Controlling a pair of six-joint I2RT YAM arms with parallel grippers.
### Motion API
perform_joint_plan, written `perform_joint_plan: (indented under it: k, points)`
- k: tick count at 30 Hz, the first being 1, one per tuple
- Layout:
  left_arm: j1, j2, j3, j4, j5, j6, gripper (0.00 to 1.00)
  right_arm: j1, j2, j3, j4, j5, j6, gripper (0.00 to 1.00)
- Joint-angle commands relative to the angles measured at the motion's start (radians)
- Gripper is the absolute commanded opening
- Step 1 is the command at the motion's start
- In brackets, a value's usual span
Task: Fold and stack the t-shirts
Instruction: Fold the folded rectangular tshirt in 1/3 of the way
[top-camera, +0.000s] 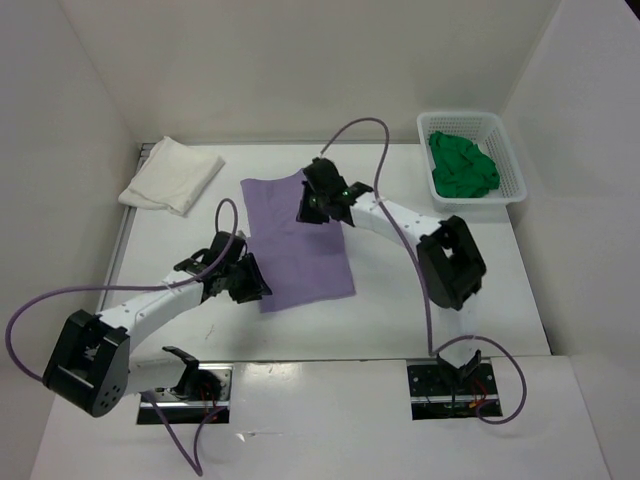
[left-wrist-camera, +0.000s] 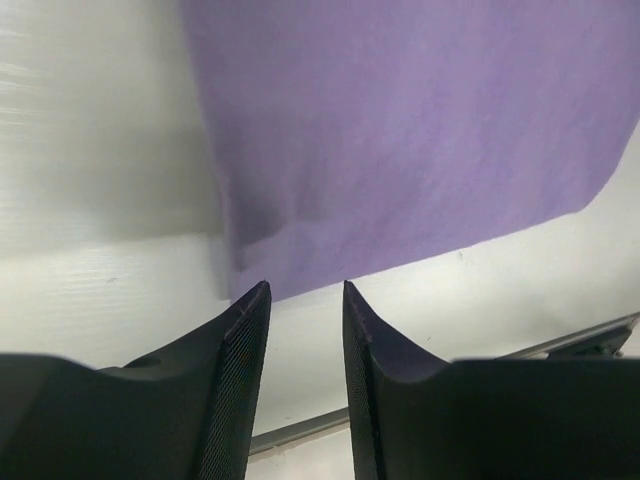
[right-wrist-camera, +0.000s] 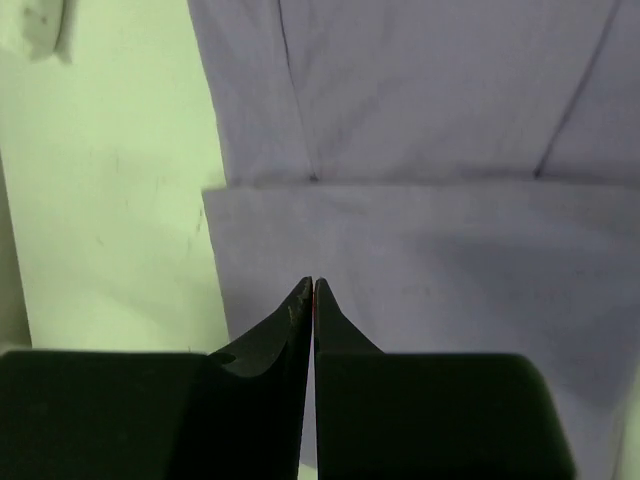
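basket (top-camera: 515, 172) holding green shirt (top-camera: 462, 166), white shirt (top-camera: 172, 174) far left, lilac shirt (top-camera: 305, 255) centre

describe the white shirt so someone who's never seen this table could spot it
On the table, look to the far left corner. The white shirt lies there, folded into a flat bundle. The purple shirt is spread mid-table and the green shirt is bunched in the basket, so colour alone settles it.

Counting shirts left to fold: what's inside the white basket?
A crumpled green t-shirt lies in the basket. Anything beneath it, and the basket floor there, is covered.
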Motion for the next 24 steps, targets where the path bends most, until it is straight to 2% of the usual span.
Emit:
perform_joint_plan:
  k: [1,4,5,8,12,15,19,23,24]
  points:
    - [0.039,-0.036,-0.039,-0.037,-0.012,-0.003,0.43,-0.004,-0.176,-0.271,0.012,-0.029,0.015,0.06]
    - [0.06,-0.046,-0.078,-0.015,0.02,-0.029,0.43,-0.036,-0.319,-0.442,0.032,-0.076,0.049,0.06]
    - [0.06,-0.046,-0.095,-0.015,0.031,-0.029,0.45,-0.058,-0.356,-0.546,0.032,-0.086,0.049,0.06]
    - [0.06,-0.037,-0.107,-0.015,0.057,-0.049,0.47,-0.089,-0.48,-0.704,0.032,-0.086,0.073,0.11]
    - [0.06,-0.028,-0.139,0.027,0.078,-0.058,0.48,-0.107,-0.529,-0.815,0.023,-0.084,0.093,0.36]
    - [0.06,0.032,-0.139,0.05,0.103,-0.058,0.48,-0.107,-0.499,-0.852,0.043,-0.118,0.102,0.41]
    - [0.06,0.052,-0.139,0.061,0.091,-0.058,0.48,-0.107,-0.461,-0.855,0.072,-0.152,0.092,0.41]
    - [0.06,0.063,-0.148,0.08,0.071,-0.058,0.36,-0.107,-0.424,-0.864,0.112,-0.199,0.092,0.37]
    - [0.06,0.063,-0.148,0.08,0.071,-0.058,0.29,-0.107,-0.414,-0.864,0.112,-0.199,0.092,0.29]
